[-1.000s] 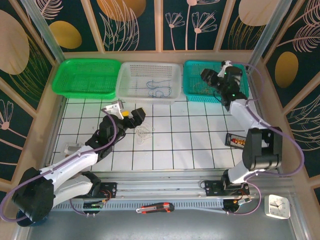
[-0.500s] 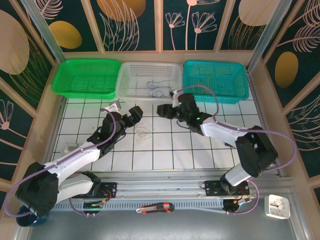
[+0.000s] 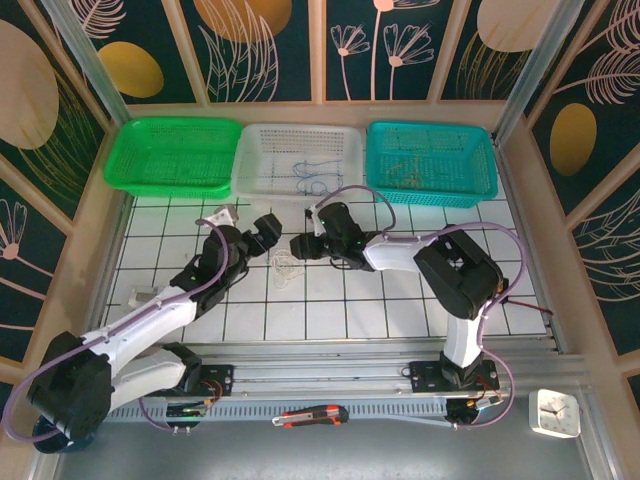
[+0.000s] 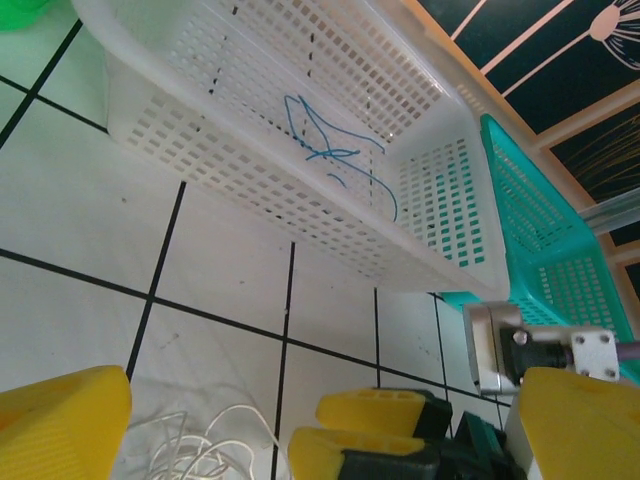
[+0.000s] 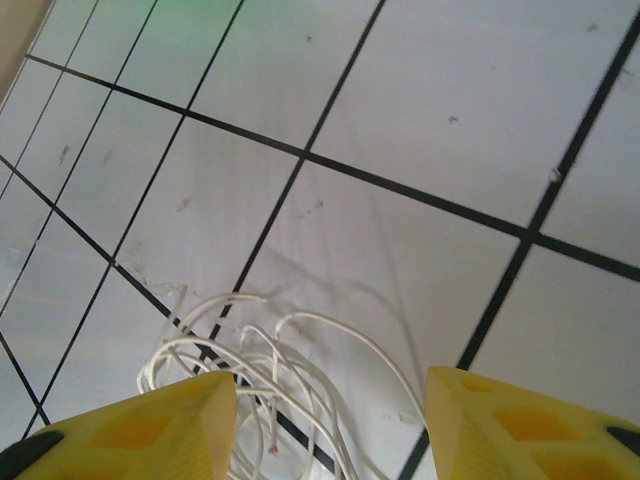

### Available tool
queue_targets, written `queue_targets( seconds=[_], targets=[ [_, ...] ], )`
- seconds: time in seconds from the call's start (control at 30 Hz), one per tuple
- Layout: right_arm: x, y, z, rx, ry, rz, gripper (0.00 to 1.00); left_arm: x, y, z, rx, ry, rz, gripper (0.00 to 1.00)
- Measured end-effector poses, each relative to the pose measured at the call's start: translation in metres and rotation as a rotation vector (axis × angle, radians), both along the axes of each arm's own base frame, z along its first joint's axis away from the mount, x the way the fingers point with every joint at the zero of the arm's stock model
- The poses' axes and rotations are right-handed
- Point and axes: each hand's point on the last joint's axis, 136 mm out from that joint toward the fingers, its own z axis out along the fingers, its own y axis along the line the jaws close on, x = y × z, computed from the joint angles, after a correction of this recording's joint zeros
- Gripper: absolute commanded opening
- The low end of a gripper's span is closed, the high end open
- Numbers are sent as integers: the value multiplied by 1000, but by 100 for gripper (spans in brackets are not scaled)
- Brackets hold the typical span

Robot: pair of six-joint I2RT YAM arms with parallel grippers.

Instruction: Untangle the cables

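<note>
White cables (image 3: pixel 287 265) piled on tile table (image 3: pixel 400 300), frame center. R gripper (image 5: pixel 330 400) jaws apart, straddling pile, nothing clamped. L gripper (image 3: pixel 264 230) wide open, just upper left of pile. Blue cables (image 4: pixel 330 150) in white basket (image 3: pixel 297 128), top center.

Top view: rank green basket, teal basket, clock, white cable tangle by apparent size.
1. Green basket and teal basket: they look alike, so no ranking between them.
2. Clock.
3. White cable tangle: a loose footprint, only a little smaller than the clock.
</note>
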Motion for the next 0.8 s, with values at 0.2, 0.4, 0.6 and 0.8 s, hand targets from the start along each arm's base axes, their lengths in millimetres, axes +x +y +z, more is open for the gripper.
queue_targets(
  seconds=[0.2,0.4,0.6,0.8],
  targets=[
    [-12,14,-8,-2,17,51,52,-2,1,-4,7,4,-2,99],
    [-23,21,-23,-17,47,93,17,-2,0,-4,5,7,-8,99],
    [-28,21,-24,-15,49,127,0,-3,-2,-7,6,16,-17,99],
    [-48,1,-22,-21,65,129,0,-3,-5,-16,25,38,-37,99]
  ],
)
